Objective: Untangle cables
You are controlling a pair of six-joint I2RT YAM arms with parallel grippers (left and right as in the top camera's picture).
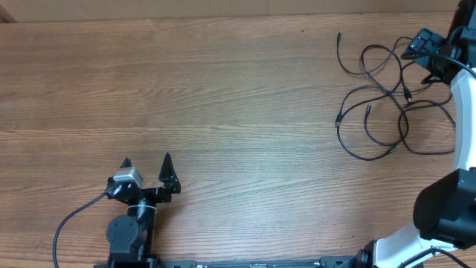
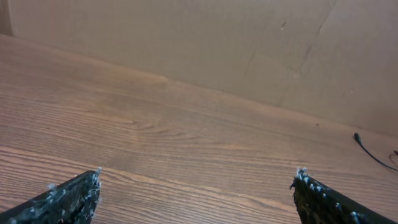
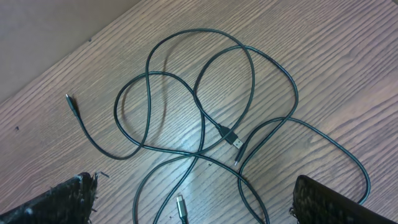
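**Cable Untangling: No Separation Evident**

The cables [image 1: 406, 94] lie in a loose heap at the far right of the table [image 1: 223, 89], well apart from the left arm. The right wrist view shows thin black cords [image 3: 229, 133] looping over one another with several crossings. At least three plug ends show: one lies free at the left [image 3: 70, 101], and others sit among the loops near the middle and the lower edge. How many separate cords there are cannot be told for certain.

The right claw [image 3: 196, 179] hangs above the heap, its jaws apart and holding nothing. No cord sits between them. The left claw [image 1: 146, 158] sits at the near left of the table, also spread wide and empty. Its own camera shows only bare wood and one cable end [image 2: 357, 138] at the far right edge.

Assessment: the task appears to be at its start. No cord lies on its own away from the rest, and every crossing remains to be undone. All the work is left, beginning with a first grip on one strand or plug.
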